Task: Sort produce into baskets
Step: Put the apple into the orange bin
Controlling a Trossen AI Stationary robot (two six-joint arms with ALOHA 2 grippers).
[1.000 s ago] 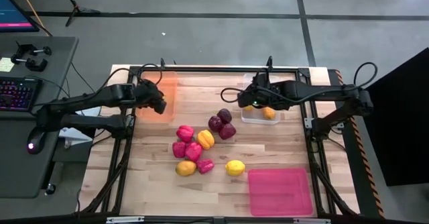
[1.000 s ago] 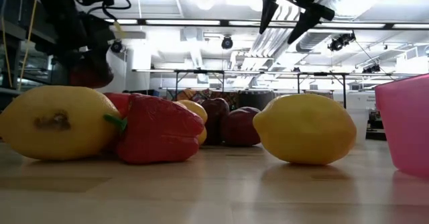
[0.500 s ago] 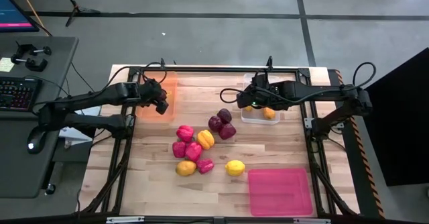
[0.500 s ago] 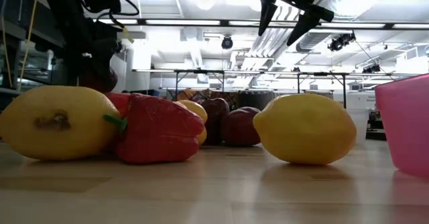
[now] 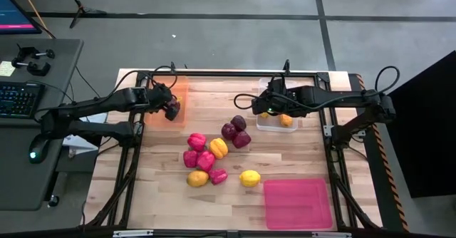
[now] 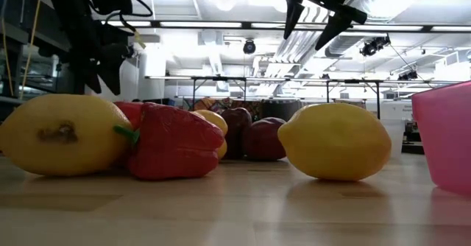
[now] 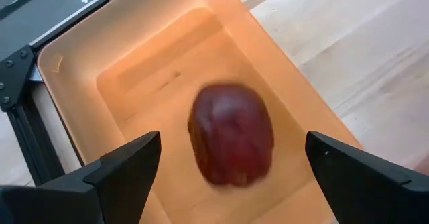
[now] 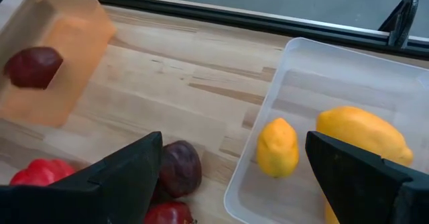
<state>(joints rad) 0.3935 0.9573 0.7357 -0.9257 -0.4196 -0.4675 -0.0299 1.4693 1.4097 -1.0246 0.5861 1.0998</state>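
The right end effector (image 8: 234,174) hangs with fingers spread above the wooden desk (image 8: 167,83). A clear basket (image 8: 375,76) holds 2 yellow-orange fruits (image 8: 278,147). An orange basket (image 8: 67,63) holds 1 maroon fruit (image 8: 33,66). Another maroon fruit (image 8: 181,167) and red peppers (image 8: 40,172) lie nearby.

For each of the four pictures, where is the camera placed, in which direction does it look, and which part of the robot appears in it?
High view: above the table, looking down; both arms show, with the pink basket.
Low view: at table-top height, looking level past a lemon; arms enter from above.
Left wrist view: on the left end effector, open, over a maroon fruit in the orange basket.
Right wrist view: on the right end effector, open, facing the clear basket; it also shows that orange basket and fruit.
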